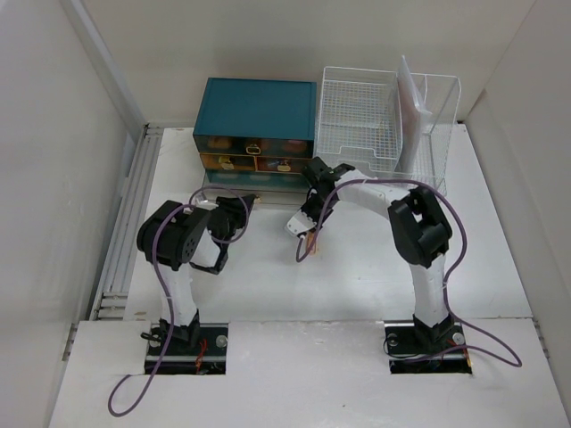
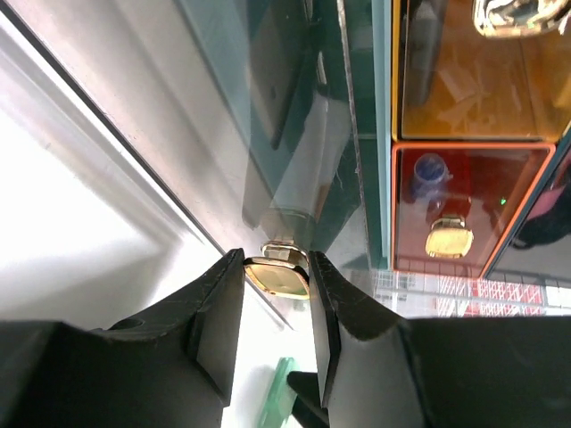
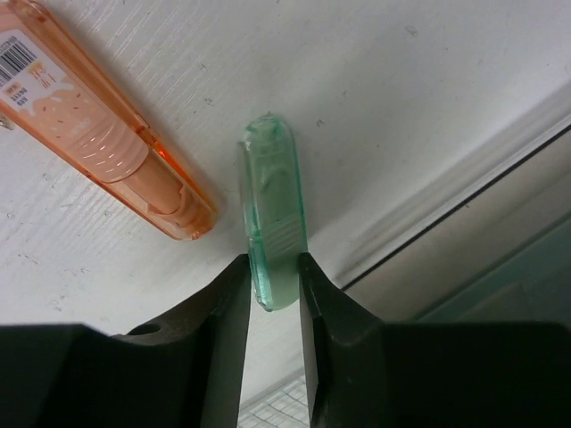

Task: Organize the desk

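The left end effector (image 2: 275,267) is clamped on a gold handle (image 2: 284,281) on the front of the teal cabinet (image 2: 357,107), with orange-tinted drawers beyond its tips to the right. The right end effector (image 3: 272,267) pinches the near end of a green translucent piece (image 3: 272,196) between its fingers. The white surface (image 3: 401,98) spreads beneath and beyond it, and an orange tube (image 3: 116,147) lies just to the left, apart from the green piece.

White desk (image 1: 357,276): teal cabinet (image 1: 257,111) and wire basket (image 1: 361,111) side by side at the back, and there's an orange stick (image 3: 107,134) lying just beside a green stick (image 3: 272,205).
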`<state>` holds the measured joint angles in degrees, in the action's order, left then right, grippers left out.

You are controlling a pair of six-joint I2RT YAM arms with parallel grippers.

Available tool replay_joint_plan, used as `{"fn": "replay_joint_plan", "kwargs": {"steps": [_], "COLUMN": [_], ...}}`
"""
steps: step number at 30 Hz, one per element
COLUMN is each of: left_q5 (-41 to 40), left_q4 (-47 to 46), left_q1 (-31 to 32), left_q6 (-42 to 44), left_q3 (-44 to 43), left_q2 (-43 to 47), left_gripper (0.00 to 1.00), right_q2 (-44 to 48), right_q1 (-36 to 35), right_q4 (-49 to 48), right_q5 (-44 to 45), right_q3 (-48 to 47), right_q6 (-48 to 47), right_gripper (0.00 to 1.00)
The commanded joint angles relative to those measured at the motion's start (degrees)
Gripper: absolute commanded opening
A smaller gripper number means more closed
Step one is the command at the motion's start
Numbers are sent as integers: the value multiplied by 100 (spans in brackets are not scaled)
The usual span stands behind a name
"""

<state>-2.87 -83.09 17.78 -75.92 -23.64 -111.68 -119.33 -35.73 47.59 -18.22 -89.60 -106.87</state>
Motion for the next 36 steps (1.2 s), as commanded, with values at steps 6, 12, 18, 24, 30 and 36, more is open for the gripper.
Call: {"fn": "replay_joint_plan", "kwargs": {"steps": [6, 12, 18, 24, 30, 36], "left_q5": [68, -37, -38, -38, -91, -91], "left_q4": [-2256, -2361, -2546, -2546, -2546, -2546], "left_q1": [260, 314, 366, 419, 419, 419], "left_q6": [253, 253, 253, 253, 306, 359], "left_q3": [570, 746, 861, 966, 1028, 1081], "left_q2": [173, 225, 278, 331, 507, 612], "left_gripper": [0, 0, 0, 0, 0, 0], "right_q2": [234, 981, 1166, 1009, 894, 771], "right_q1": [-224, -330, -383, -383, -383, -435], "right_q4": [558, 558, 611, 417, 365, 260], "right_q5": [-111, -586, -701, -701, -893, -894], "right_q3": [118, 390, 592, 699, 699, 575], "right_q6": [-19, 359, 535, 703, 755, 808], "right_gripper": [23, 22, 22, 22, 25, 31]}}
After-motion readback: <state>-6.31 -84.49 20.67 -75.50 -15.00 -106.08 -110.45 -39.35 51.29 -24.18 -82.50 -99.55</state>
